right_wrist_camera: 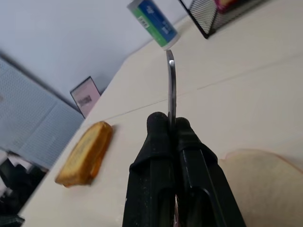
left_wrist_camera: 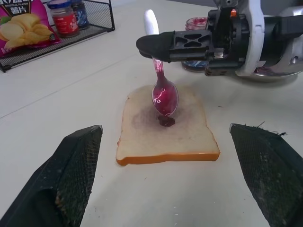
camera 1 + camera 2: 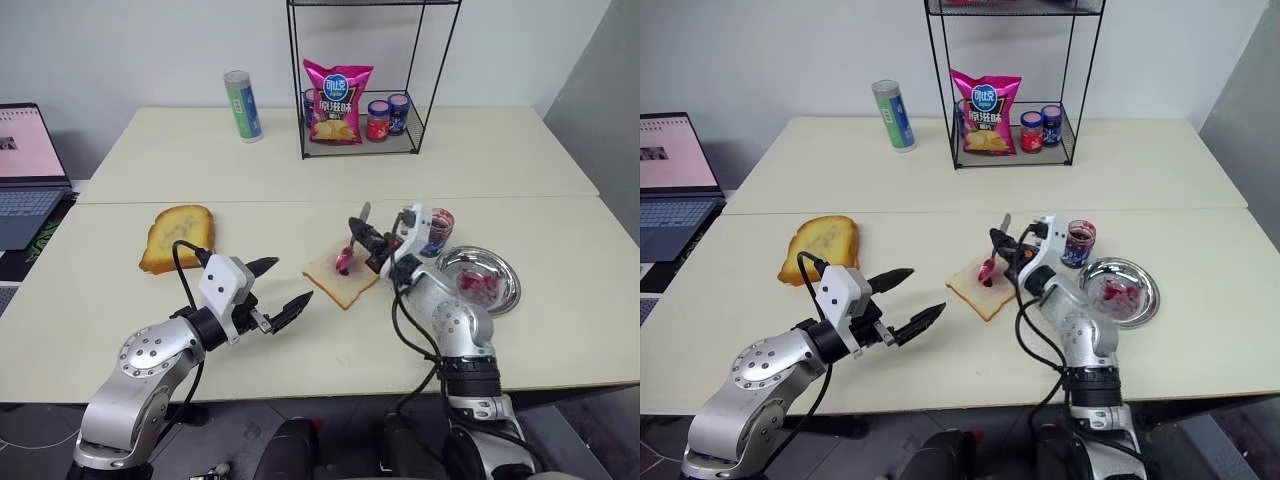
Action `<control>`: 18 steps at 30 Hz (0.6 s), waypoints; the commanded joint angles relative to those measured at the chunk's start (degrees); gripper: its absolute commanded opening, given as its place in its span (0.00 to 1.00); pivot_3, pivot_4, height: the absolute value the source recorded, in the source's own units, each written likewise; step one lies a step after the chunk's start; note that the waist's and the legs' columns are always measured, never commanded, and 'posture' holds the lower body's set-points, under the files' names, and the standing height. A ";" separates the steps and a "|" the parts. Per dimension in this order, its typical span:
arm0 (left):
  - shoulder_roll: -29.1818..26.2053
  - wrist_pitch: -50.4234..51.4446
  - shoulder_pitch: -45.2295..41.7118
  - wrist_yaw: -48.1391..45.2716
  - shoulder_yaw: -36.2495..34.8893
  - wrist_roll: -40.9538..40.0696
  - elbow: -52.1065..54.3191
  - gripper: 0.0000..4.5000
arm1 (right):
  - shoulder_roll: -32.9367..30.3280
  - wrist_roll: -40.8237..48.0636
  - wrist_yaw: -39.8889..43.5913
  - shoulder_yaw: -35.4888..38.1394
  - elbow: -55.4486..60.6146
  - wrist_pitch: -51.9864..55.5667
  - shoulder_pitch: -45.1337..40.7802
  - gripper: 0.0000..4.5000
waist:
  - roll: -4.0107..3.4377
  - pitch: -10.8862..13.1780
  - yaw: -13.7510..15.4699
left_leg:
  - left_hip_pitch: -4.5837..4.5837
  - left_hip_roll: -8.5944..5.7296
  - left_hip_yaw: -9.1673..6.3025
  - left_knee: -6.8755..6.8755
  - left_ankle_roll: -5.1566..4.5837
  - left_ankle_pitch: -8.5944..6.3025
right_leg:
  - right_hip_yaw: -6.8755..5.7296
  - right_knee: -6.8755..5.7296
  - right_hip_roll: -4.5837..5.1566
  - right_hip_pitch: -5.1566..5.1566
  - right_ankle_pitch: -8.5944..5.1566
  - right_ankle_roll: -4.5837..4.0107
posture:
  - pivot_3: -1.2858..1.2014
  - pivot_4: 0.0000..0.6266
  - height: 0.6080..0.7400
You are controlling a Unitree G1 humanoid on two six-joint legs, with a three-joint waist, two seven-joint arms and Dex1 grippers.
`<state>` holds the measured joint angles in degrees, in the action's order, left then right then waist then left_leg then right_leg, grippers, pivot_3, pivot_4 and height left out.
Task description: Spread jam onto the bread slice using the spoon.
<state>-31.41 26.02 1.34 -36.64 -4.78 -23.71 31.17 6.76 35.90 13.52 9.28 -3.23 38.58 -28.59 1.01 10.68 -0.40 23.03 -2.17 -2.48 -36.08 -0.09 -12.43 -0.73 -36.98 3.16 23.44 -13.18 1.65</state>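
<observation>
The pale bread slice (image 3: 330,285) lies flat on the table in front of me. My right gripper (image 3: 360,235) is shut on the handle of the small silver spoon (image 2: 164,94). The spoon points down, and its purple-red smeared bowl tip touches the middle of the slice. A small dark blob of jam (image 2: 165,121) sits on the bread under the spoon's tip, with a faint smear around it. My left gripper (image 3: 288,282) hovers open just left of the slice, its fingers (image 2: 71,179) spread wide with nothing between them.
A round steel dish (image 3: 450,262) holding more jam stands right of the bread, with an open jam jar (image 3: 437,230) behind it. A toasted slice (image 3: 178,237) lies at the left. At the back are a wire rack (image 3: 412,142) with a chips bag and jars, and a tube (image 3: 242,105). A laptop (image 3: 25,170) sits far left.
</observation>
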 commanded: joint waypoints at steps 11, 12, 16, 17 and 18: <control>-0.46 -0.09 0.13 1.53 -0.75 -0.18 2.20 1.00 | 2.33 4.56 -0.88 1.35 -5.86 1.73 -2.06 0.00 | -0.01 0.00 -0.55 | -0.01 0.02 0.01 0.02 0.00 0.00 | -0.02 -0.01 -0.04 0.00 -0.02 0.01 | 0.52 0.24 1.00; -0.44 -0.16 0.16 1.53 -0.77 -0.15 2.17 1.00 | 1.57 3.48 0.00 0.36 -6.07 0.96 -2.18 0.00 | 0.00 0.00 -0.58 | -0.01 0.02 0.02 0.02 0.00 0.00 | -0.02 -0.01 -0.04 0.00 -0.02 0.01 | 0.52 0.24 1.00; -0.29 -0.56 0.10 1.62 -0.66 0.16 1.84 1.00 | -0.75 -0.98 1.84 -1.89 -7.21 -3.39 -2.66 0.00 | -0.01 0.00 -0.66 | -0.01 0.02 0.01 0.02 0.00 0.00 | -0.02 -0.01 -0.04 0.00 -0.14 0.22 | 0.52 0.24 1.00; -0.22 -0.65 0.00 1.67 -0.53 0.28 1.72 1.00 | -1.31 -1.88 2.18 -2.19 -7.50 -4.26 -2.81 0.00 | -0.01 0.00 -0.66 | -0.01 0.02 0.01 0.02 0.00 0.00 | -0.02 -0.01 -0.04 0.00 -0.15 0.24 | 0.52 0.24 1.00; -0.17 -0.71 -0.06 1.69 -0.45 0.35 1.66 1.00 | -1.74 -2.32 2.60 -2.42 -7.73 -4.79 -2.94 0.00 | 0.00 0.00 -0.66 | -0.01 0.02 0.01 0.02 0.00 0.00 | -0.02 -0.01 -0.04 0.00 -0.15 0.24 | 0.52 0.24 1.00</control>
<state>-31.42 26.20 1.63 -35.47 -4.81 -23.60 31.39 5.94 35.22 14.60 7.68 -11.50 36.56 -30.05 1.01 10.69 -1.06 23.03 -2.16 -2.47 -36.06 -0.10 -12.43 -0.75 -36.99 3.12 23.43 -13.33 1.89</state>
